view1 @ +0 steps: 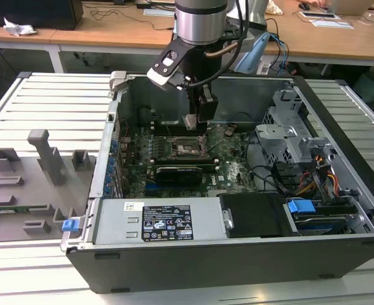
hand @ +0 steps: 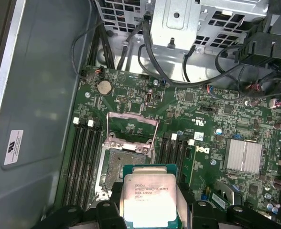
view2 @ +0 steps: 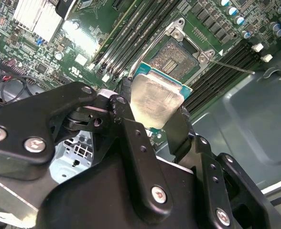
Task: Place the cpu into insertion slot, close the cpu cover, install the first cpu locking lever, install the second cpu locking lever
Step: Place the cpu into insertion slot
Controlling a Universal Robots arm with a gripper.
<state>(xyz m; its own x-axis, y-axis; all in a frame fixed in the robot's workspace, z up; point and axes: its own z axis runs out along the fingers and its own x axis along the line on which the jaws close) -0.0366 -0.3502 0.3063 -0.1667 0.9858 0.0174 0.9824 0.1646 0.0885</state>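
Note:
My gripper [view1: 195, 118] hangs inside the open computer case, shut on the cpu [view2: 155, 99], a flat square chip with a silvery top and a green edge. In both wrist views a black finger [hand: 113, 196] presses each side of the cpu [hand: 147, 198]. The cpu is held a little above the board, beside and partly over the insertion slot [hand: 117, 164], whose dark centre is bare. The cpu cover [hand: 131, 128], a thin metal frame, is swung open at the slot's far side. A thin locking lever [view2: 232, 67] sticks out beside the insertion slot [view2: 175, 57].
Long black memory slots [hand: 83, 152] flank the socket on both sides. A finned heat sink [hand: 243, 155], a coin battery [hand: 103, 86] and loose cables [hand: 188, 81] lie on the board. The case walls, power supply [view1: 168, 222] and drive cage [view1: 289, 140] hem it in. A grey fixture tray [view1: 28, 184] sits outside at the exterior view's left.

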